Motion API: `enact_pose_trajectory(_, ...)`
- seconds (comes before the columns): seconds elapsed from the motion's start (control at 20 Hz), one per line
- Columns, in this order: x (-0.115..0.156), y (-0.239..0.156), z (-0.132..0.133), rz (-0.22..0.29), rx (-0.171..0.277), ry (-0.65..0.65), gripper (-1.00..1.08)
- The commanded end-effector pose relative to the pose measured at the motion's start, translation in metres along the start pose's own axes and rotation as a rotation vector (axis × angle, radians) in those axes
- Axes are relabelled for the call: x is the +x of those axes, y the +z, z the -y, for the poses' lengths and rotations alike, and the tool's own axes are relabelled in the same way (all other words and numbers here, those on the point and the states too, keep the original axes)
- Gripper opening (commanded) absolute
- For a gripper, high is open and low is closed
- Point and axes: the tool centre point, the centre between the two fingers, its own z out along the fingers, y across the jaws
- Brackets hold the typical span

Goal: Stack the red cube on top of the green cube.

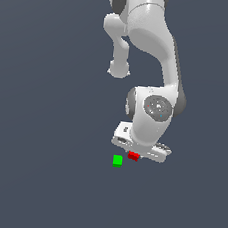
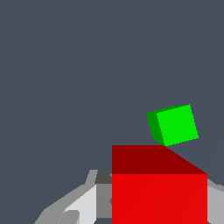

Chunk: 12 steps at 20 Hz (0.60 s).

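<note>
Flat, plain dark grey-blue floor (image 1: 33, 177) right across the exterior view, with no markings showing. Sitting on it, the green cube (image 1: 117, 160), tiny and bright, square to the ground. Just beside it, toward the exterior view's right, the red cube (image 1: 133, 156) shows under the arm's hand; whether it rests on the floor or sits a touch above it, hard to call. The wrist view has the same floor (image 2: 65, 78) behind the green cube (image 2: 174, 124), with the red cube (image 2: 159, 197) close to the camera.
</note>
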Motion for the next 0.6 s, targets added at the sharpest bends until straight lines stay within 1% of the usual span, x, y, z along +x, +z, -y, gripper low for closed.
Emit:
enact_pose_trajectory(0.0,0.008,0.012,-0.017,0.0,-0.001,0.002,-1.0)
enact_pose_trajectory(0.15,0.019,0.027,-0.038,0.0,-0.001,0.002,-1.0)
enact_pose_trajectory(0.3,0.026,0.038,-0.051,0.0,-0.001,0.002,-1.0)
enact_pose_trajectory(0.55,0.031,0.042,-0.056,0.0,-0.001,0.002,-1.0)
